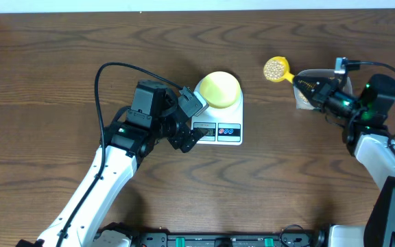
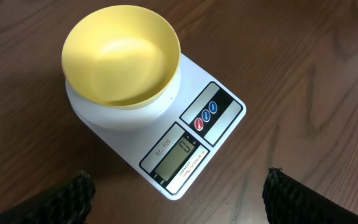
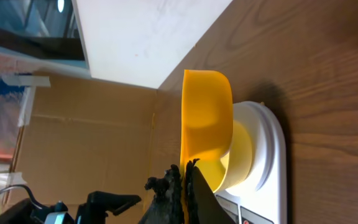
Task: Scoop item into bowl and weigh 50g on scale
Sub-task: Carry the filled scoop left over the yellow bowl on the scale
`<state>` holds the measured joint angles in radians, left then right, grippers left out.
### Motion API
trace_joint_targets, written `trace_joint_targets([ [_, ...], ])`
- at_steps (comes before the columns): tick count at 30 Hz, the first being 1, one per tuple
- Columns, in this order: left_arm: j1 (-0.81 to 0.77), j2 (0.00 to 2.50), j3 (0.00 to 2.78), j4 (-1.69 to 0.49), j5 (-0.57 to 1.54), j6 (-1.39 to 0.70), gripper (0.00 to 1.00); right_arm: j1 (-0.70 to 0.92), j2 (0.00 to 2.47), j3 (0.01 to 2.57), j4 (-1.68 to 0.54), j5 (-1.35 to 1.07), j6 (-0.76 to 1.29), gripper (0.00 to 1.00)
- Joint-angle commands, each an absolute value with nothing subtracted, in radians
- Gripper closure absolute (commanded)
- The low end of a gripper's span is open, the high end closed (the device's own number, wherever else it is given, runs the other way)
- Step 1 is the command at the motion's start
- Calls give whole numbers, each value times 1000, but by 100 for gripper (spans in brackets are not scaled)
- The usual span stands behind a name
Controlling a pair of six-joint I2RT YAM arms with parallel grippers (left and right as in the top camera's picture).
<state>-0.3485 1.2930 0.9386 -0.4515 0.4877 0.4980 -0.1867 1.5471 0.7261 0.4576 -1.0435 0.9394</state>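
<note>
The pale yellow bowl [image 1: 219,88] [image 2: 122,56] stands empty on the white scale [image 1: 229,132] [image 2: 219,93], whose display shows zero. My left gripper [image 1: 192,135] [image 2: 179,208] is open at the scale's display edge, and its fingers [image 2: 61,200] hold nothing. Right of the scale, my right gripper [image 1: 297,80] [image 3: 185,180] is shut on the handle of a yellow scoop [image 1: 276,68] [image 3: 207,118], lifted above the table. The scoop is full of tan beans [image 1: 274,67]. In the right wrist view the bowl [image 3: 241,152] and scale [image 3: 269,155] lie beyond the scoop.
A clear plastic tub [image 1: 304,100] sits under the right arm at the table's right side. A cardboard wall [image 3: 92,143] and a white board [image 3: 142,37] stand past the table's far edge. The rest of the top is brown wood [image 1: 60,68].
</note>
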Motion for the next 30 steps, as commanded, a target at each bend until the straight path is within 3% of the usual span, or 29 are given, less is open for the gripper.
trace_joint_targets([
  [1, -344, 1289, 937, -455, 482, 500, 12, -154, 1553, 738, 462, -1019, 953, 99],
  [20, -344, 1289, 937, -455, 482, 500, 11, 77, 1553, 738, 524, -875, 1004, 99],
  [30, -344, 1289, 937, -455, 482, 500, 12, 173, 1553, 738, 522, -751, 879, 99],
])
